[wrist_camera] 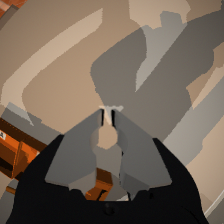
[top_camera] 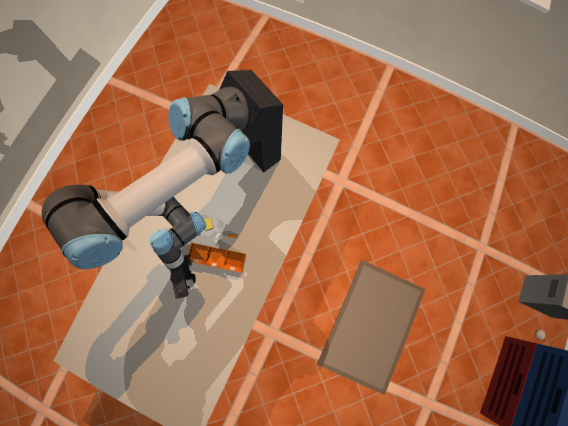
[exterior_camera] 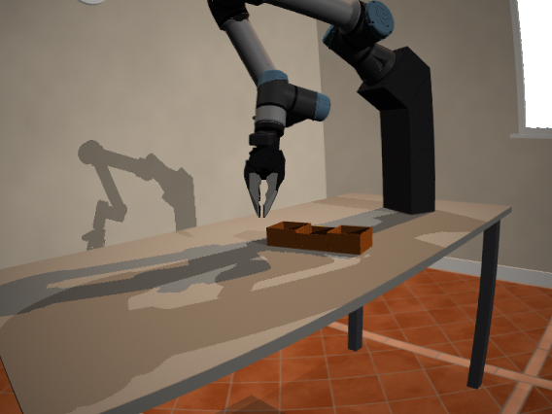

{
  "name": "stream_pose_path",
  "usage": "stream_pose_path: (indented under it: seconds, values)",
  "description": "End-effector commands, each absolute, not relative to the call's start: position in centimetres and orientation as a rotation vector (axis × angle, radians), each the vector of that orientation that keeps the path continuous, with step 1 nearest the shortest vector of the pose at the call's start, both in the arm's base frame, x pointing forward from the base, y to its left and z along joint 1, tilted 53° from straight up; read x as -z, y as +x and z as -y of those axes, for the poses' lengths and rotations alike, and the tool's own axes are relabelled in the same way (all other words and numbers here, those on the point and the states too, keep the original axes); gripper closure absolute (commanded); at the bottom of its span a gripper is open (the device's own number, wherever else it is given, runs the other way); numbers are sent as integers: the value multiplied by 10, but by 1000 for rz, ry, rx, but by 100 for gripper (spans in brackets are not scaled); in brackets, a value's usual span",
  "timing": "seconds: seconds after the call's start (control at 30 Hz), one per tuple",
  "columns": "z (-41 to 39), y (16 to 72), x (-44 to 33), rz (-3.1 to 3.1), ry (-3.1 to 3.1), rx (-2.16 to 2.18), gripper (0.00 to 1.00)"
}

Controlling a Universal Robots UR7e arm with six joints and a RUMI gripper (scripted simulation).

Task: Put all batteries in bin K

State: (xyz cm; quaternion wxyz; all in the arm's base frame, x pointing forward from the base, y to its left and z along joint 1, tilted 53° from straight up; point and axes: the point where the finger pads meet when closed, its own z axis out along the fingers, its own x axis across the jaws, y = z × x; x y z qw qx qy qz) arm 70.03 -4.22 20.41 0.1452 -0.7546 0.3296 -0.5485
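Top: the gripper (top_camera: 181, 294) (exterior_camera: 262, 214) (wrist_camera: 107, 110) is beside the bins (top_camera: 216, 258) (exterior_camera: 318, 238) (wrist_camera: 19, 159), opposite the yellow item (top_camera: 208, 224); no battery can be identified. Exterior: fingertips together, holding nothing, above the bins' level. Wrist: bins lie lower left.

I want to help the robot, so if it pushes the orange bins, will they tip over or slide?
The orange bins would probably slide rather than tip, since they sit low and long on the table. They look stiff, with straight walls, and maybe light, being open on top.
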Motion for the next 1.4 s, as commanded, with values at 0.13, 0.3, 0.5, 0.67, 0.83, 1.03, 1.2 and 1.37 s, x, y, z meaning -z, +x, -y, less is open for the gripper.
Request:
stream_pose_path:
  seconds: [0.13,0.3,0.5,0.67,0.83,1.03,1.2,1.37]
  values:
    - [53,655,-182,-1131,-2125,1515,96]
    - [55,648,-178,-1196,-2105,1492,96]
    - [60,621,-166,-1270,-2080,1465,96]
    - [64,598,-156,-1407,-2028,1417,96]
    - [66,586,-150,-1407,-2028,1417,96]
    - [70,549,-136,-1541,-1969,1371,96]
    - [71,541,-133,-1603,-1938,1351,96]
    - [74,511,-123,-1670,-1903,1328,96]
